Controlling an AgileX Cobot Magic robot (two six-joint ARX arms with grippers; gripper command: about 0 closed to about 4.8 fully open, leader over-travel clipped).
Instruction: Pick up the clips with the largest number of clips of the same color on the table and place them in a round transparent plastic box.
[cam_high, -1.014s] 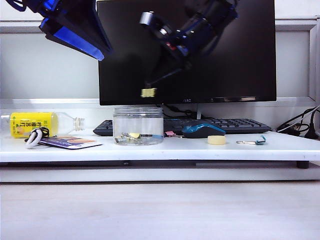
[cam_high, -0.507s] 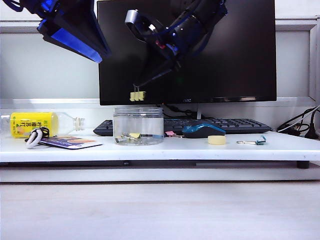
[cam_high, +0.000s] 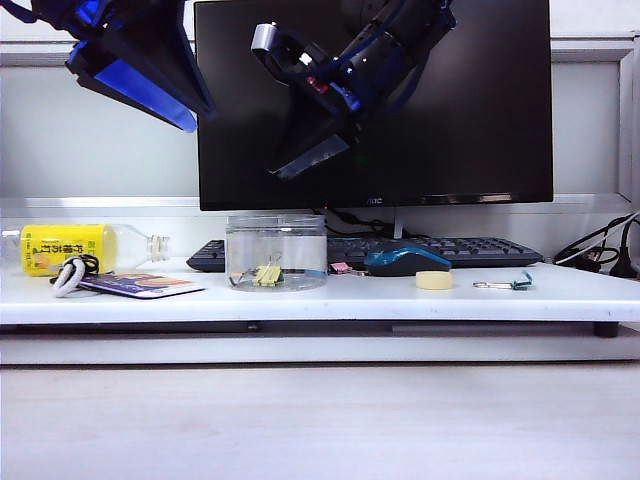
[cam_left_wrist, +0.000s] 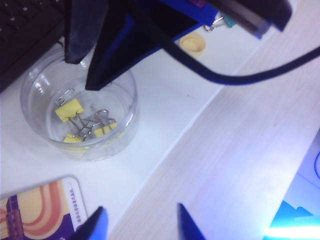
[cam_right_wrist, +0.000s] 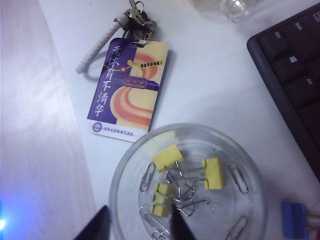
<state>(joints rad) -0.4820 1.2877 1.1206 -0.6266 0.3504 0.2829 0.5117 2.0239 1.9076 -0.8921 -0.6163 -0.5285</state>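
Yellow clips in box – below both grippers' parted jaws

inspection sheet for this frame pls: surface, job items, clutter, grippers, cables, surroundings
Surface: white table, front edge bare.
Job's things: pale-yellow clips lie inside the round transparent plastic box, among plain paper clips.
Clutter: yellow-labelled bottle, card with key ring, keyboard, mouse, tape roll, teal clip, blue clip beside the box.
Grippers: right gripper open, empty, above the box; left gripper open, empty, raised at upper left.
Cables: black leads at the right edge.
Surroundings: dark monitor, pale wall.
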